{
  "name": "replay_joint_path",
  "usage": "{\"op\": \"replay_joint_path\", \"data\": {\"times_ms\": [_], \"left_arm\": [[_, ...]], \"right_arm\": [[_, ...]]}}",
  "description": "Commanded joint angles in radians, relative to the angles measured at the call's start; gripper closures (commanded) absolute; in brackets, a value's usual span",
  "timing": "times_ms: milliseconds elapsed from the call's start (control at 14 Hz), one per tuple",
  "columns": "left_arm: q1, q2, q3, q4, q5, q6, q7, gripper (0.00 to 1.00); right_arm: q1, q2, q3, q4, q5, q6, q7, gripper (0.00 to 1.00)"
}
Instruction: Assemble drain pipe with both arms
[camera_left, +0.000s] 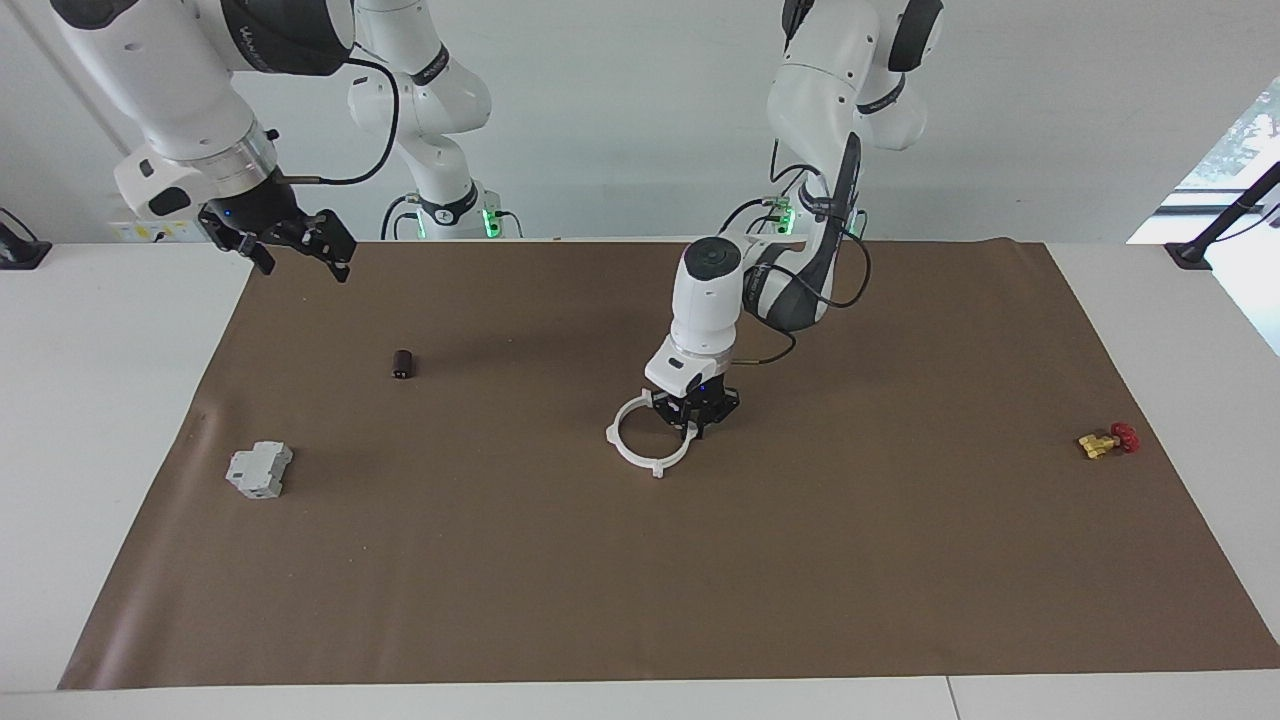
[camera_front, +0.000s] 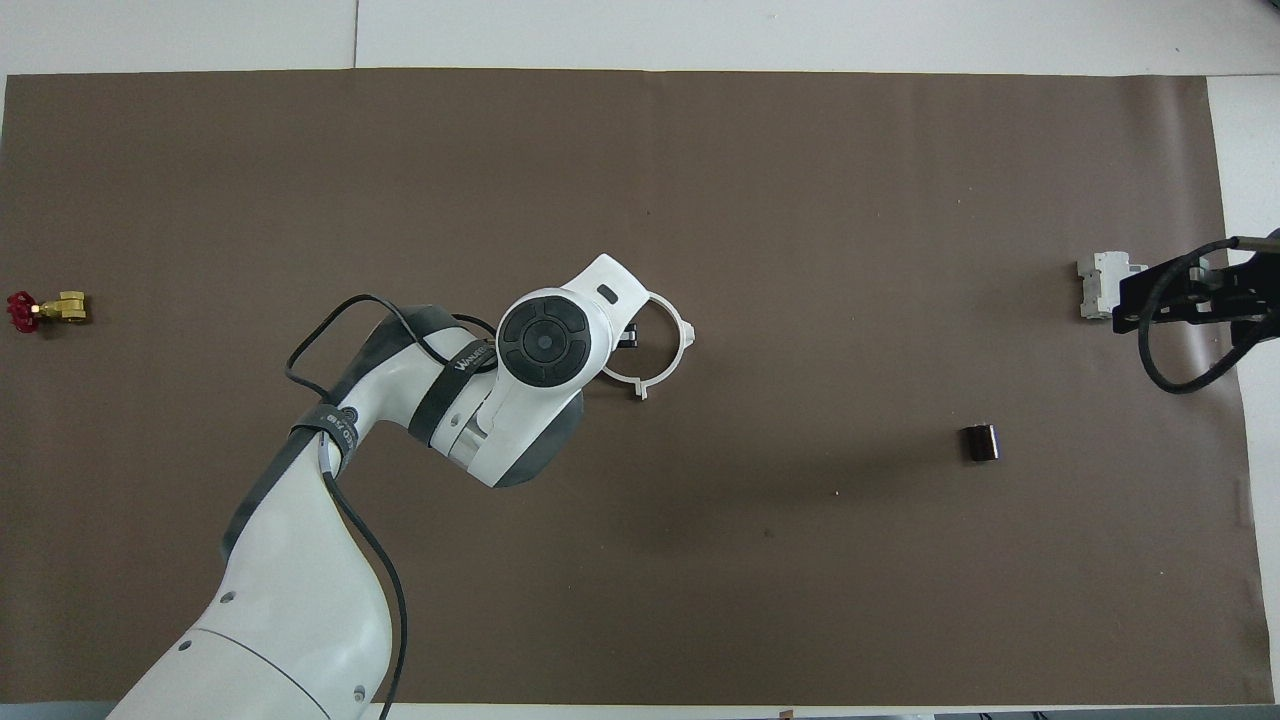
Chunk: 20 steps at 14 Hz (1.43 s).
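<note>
White drain pipe ring (camera_left: 650, 440) lies joined near the brown mat's (camera_left: 640, 580) middle. The right gripper (camera_left: 285, 245) waits raised over the mat's corner, jaws apart. The left gripper (camera_left: 693, 418) is down at the ring's rim, jaws apparently clamped on it.

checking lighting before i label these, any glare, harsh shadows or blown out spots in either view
Facing view: a bright window patch at the upper corner over the left arm's end is blown out; the brown mat is matte, without glare; shadows are soft, a faint one under the white ring at the left gripper. Overhead view: even light, a diffuse arm shadow near the small dark cylinder.
</note>
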Motion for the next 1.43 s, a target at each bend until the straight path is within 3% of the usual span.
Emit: {"op": "replay_joint_path", "data": {"times_ms": [0, 71, 286, 429, 786, 1071, 1357], "left_arm": [[-0.005, -0.012, 0.008, -0.029, 0.025, 0.033, -0.004, 0.24], [-0.005, -0.012, 0.008, -0.029, 0.025, 0.032, -0.004, 0.24], [-0.01, -0.012, 0.009, -0.021, 0.025, 0.026, -0.005, 0.0], [0.0, -0.051, 0.009, -0.025, 0.025, 0.003, -0.005, 0.0], [0.131, -0.216, 0.008, -0.029, 0.024, -0.204, 0.07, 0.0], [0.257, -0.268, 0.008, -0.027, 0.019, -0.296, 0.209, 0.0], [0.4, -0.297, 0.009, 0.0, -0.03, -0.31, 0.332, 0.0]], "right_arm": [[-0.017, -0.011, 0.011, -0.017, 0.006, 0.019, -0.013, 0.0], [-0.017, -0.009, 0.011, -0.017, 0.006, 0.019, -0.013, 0.0], [-0.017, -0.011, 0.011, -0.017, 0.006, 0.019, -0.014, 0.0], [-0.017, -0.009, 0.011, -0.014, 0.006, 0.019, -0.016, 0.0], [-0.014, -0.009, 0.011, -0.006, 0.006, 0.019, -0.017, 0.0], [-0.016, -0.006, 0.011, 0.021, 0.009, 0.008, -0.018, 0.0], [-0.037, -0.006, 0.0, 0.023, 0.041, 0.008, -0.017, 0.0]]}}
